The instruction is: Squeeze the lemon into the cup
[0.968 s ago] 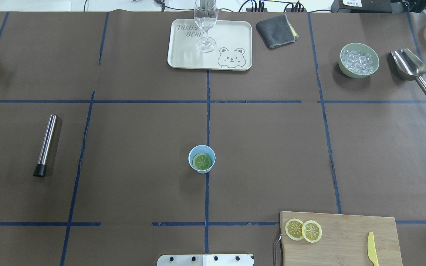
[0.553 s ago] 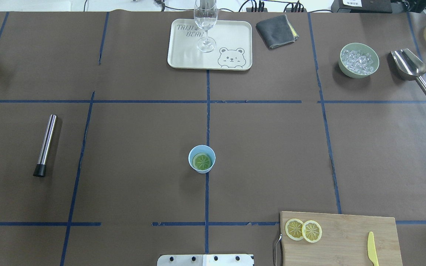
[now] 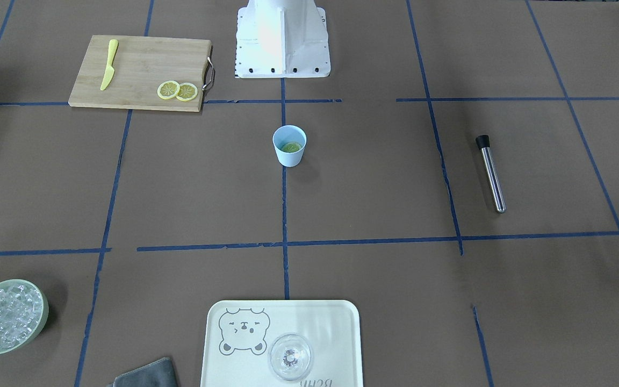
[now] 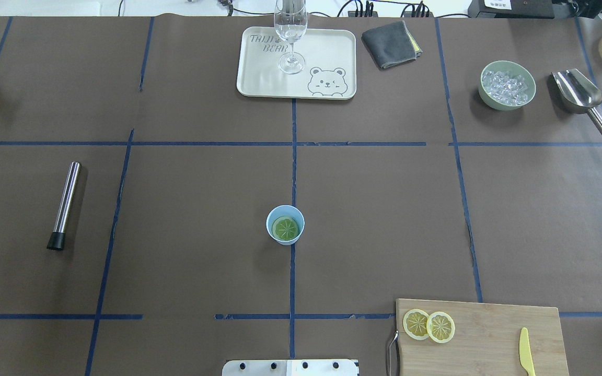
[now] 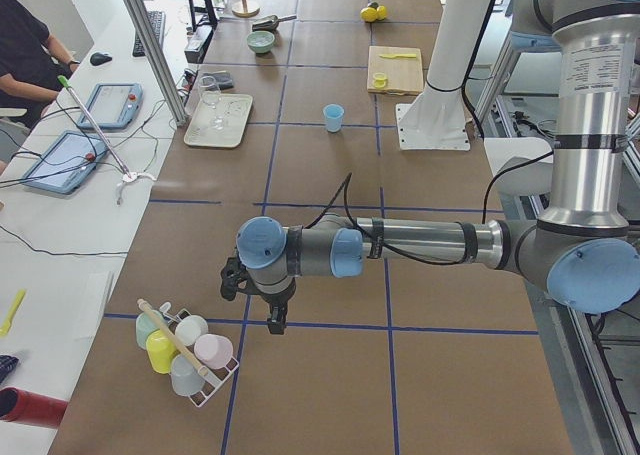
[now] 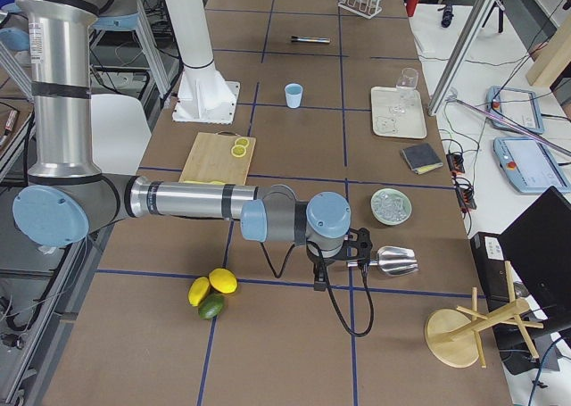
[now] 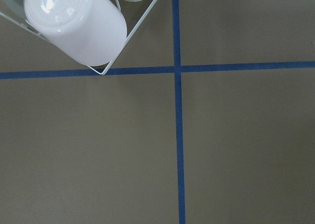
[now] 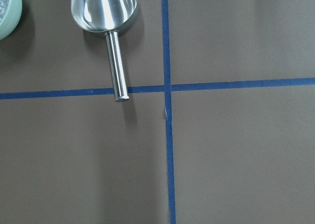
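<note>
Table with both arms drawn back to its ends. The light-blue cup (image 4: 285,224) stands upright on the centre tape line in the middle of the table, and one lemon slice (image 4: 286,228) lies flat inside it at the bottom, looking greenish there. Two further slices (image 4: 429,325) overlap at the left corner of the bamboo cutting board (image 4: 489,334), near the robot's base on its right; a yellow plastic knife (image 4: 525,359) lies on the same board, well apart from them. At the far edge, a wine glass (image 4: 290,31) stands on the bear-printed tray (image 4: 327,57), with a folded grey cloth (image 4: 391,44) just beside the tray. A pale-green bowl of ice (image 4: 505,106) and a steel scoop (image 4: 578,91) sit at far right. A steel rod with a black tip (image 4: 65,204) lies at left. The left gripper (image 5: 272,320) hangs over bare table just beside a wire rack of upturned cups (image 5: 225,385); the right gripper (image 6: 317,279) hangs near the scoop's handle. Neither is near the cup, and whether their fingers are apart or together cannot be told.
</note>
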Tool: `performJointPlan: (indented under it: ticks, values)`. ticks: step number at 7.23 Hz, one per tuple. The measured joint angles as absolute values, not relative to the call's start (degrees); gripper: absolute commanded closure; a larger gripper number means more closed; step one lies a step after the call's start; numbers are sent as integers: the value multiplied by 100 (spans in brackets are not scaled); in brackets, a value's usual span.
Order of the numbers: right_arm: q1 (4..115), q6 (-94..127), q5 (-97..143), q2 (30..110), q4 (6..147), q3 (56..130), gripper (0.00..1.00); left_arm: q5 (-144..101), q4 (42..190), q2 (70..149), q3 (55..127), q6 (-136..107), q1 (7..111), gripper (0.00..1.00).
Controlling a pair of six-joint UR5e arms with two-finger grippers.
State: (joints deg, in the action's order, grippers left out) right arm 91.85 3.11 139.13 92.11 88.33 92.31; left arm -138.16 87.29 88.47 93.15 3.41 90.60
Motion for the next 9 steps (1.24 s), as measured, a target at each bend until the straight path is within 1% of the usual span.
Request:
performJointPlan:
  ticks: [9]
  values:
    - [9184, 299, 13904, 9211, 8833, 9230, 0, -13795, 8711, 8835, 9283, 866, 9062, 0]
